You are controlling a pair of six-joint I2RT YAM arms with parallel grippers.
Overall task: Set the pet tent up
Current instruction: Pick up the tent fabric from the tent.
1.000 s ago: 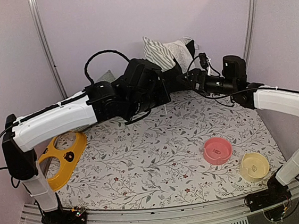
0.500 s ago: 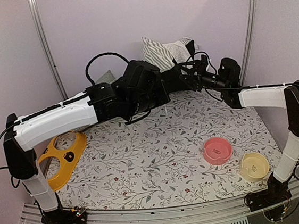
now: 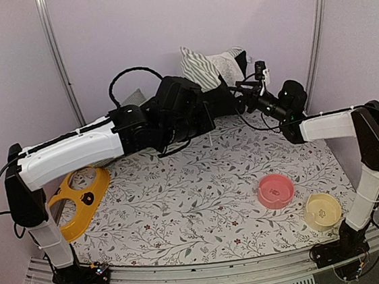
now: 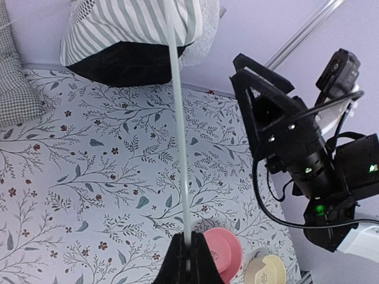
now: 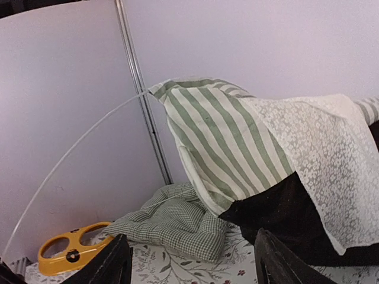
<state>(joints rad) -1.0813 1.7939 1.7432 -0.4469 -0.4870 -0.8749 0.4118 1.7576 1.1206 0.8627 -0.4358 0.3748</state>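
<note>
The pet tent [image 3: 210, 65] is a slumped heap of green-and-white striped fabric, white mesh and black cloth at the back wall. It also shows in the left wrist view [image 4: 130, 26] and the right wrist view [image 5: 231, 142]. My left gripper [image 4: 188, 260] is shut on a thin white pole [image 4: 179, 130] that runs up into the striped fabric. In the right wrist view the pole [image 5: 71, 148] arcs from the tent's peak down to the left. My right gripper [image 5: 192, 266] is open and empty, just right of the tent [image 3: 239, 95] and facing it.
A green checked cushion [image 5: 177, 222] lies left of the tent by the wall [image 3: 134, 97]. A pink bowl [image 3: 276, 190] and a cream bowl [image 3: 322, 209] sit at the front right. A yellow double feeder [image 3: 80, 197] lies at the left edge of the flowered mat [image 3: 182, 204].
The right arm has refolded, its elbow shifting a little inward and its gripper turning toward the tent. The left arm and the pole have not moved.
</note>
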